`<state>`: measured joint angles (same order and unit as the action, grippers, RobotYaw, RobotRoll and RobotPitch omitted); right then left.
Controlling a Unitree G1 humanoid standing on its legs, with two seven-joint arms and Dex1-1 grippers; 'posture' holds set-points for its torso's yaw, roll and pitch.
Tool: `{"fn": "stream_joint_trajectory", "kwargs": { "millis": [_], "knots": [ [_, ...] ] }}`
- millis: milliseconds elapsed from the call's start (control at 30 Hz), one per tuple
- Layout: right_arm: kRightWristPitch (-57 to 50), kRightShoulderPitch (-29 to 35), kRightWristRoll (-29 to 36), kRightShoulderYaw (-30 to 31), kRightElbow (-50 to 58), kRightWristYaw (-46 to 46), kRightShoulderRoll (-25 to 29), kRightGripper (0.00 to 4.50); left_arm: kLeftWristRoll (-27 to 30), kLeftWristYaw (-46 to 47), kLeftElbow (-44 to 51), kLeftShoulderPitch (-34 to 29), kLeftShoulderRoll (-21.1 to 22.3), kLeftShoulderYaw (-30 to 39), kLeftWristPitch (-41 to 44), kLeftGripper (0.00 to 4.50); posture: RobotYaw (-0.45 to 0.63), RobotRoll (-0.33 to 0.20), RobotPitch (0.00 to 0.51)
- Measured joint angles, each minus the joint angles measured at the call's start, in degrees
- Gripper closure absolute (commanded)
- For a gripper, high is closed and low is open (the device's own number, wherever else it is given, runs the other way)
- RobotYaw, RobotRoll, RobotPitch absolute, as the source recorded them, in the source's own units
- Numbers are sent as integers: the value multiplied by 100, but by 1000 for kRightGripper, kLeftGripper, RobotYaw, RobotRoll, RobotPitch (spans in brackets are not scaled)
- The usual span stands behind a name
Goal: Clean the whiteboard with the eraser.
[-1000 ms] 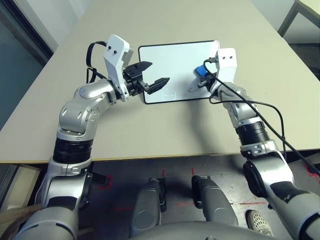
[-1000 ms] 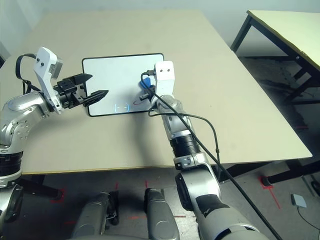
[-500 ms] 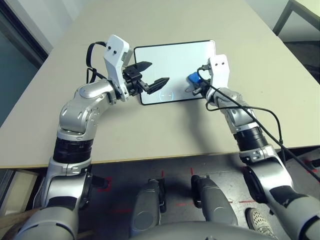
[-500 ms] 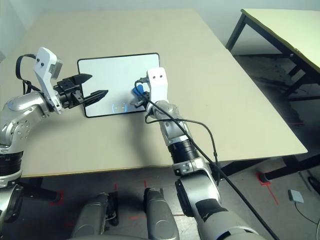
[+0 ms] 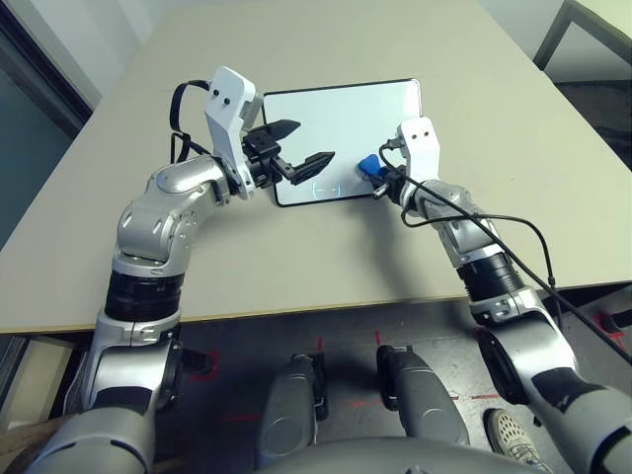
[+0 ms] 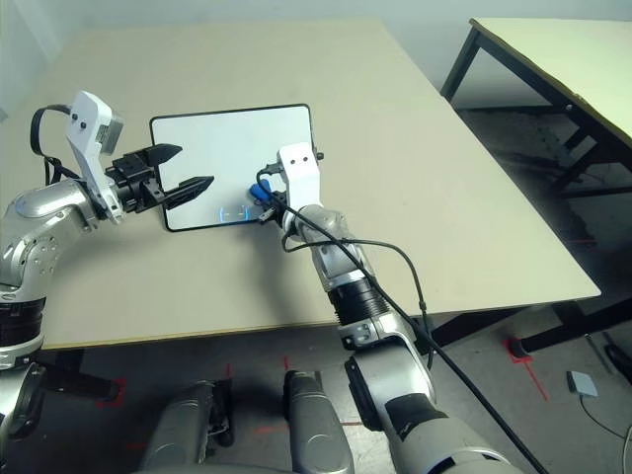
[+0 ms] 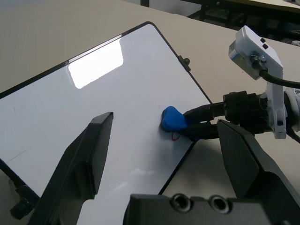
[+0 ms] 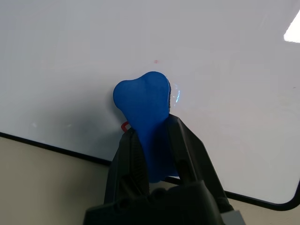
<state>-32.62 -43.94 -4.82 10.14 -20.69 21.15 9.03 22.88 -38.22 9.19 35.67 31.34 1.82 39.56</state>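
The whiteboard (image 5: 336,118) lies flat on the beige table, white with a thin black frame. My right gripper (image 5: 375,178) is shut on the blue eraser (image 5: 366,165) and presses it onto the board close to the near edge, right of the middle. In the right wrist view the eraser (image 8: 143,101) sticks out between the black fingers (image 8: 180,140), with a small red trace (image 8: 124,125) beside it. My left gripper (image 5: 311,143) hovers open over the board's left part, nothing between its fingers. The left wrist view shows the eraser (image 7: 172,119) on the board (image 7: 70,103).
A faint circular mark (image 5: 328,188) sits on the board near its front edge. A black cable (image 6: 395,257) trails from my right wrist. A second table (image 6: 553,49) stands off to the right. The beige tabletop (image 5: 296,257) stretches around the board.
My right gripper has drawn the eraser toward the board's near edge and somewhat left. The red scribble seen earlier is now mostly hidden by the eraser and fingers. The left arm has stayed put.
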Motion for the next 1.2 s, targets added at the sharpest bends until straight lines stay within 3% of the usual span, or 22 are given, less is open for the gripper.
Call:
{"fn": "stream_joint_trajectory", "kwargs": {
  "millis": [400,1200],
  "knots": [
    [486,-109,3,-260,-230,-532,43,3683,3,91,103,4,-42,0,104,0,30,0,189],
    [895,-151,-16,9,-591,-302,-724,3684,11,159,183,11,-83,1,176,0,41,0,193]
  ]
}}
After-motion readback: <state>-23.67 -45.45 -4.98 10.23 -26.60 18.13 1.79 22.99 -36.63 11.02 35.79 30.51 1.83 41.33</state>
